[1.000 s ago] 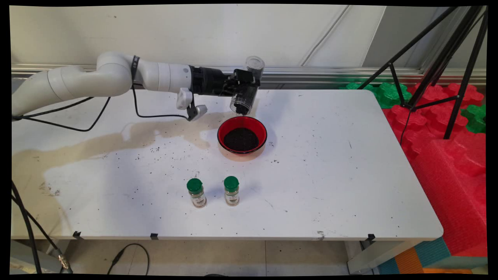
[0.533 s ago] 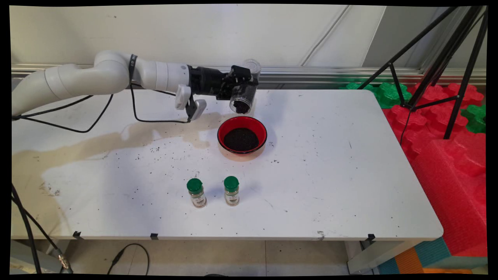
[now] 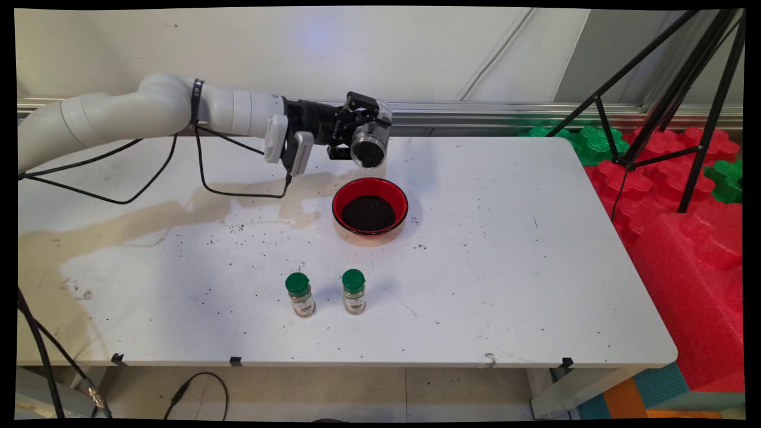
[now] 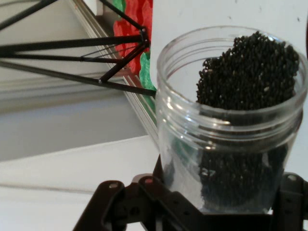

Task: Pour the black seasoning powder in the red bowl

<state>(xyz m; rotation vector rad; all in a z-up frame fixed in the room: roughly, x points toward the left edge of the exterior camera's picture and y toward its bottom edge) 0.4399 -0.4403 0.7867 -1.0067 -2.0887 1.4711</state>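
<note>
Above the far half of the white table, the arm reaches in from the left, and its gripper is clamped round the body of a clear plastic jar. One jar is held. It lies tipped nearly onto its side, its long axis running roughly level, with its open mouth turned toward the near side of the table. In the hand view the jar stands between the black fingers, still holding a heap of small black seeds piled against one wall near the rim.

Just below and nearer than the jar's mouth sits one red bowl, apart from the jar and resting on the table, with a dark round bed of the same black seeds inside it.

Nearer still, well apart from the bowl, stand two small spice bottles with green caps, the left bottle and the right bottle, both upright and side by side. Loose black grains speckle the tabletop around the bowl and to its left.
</note>
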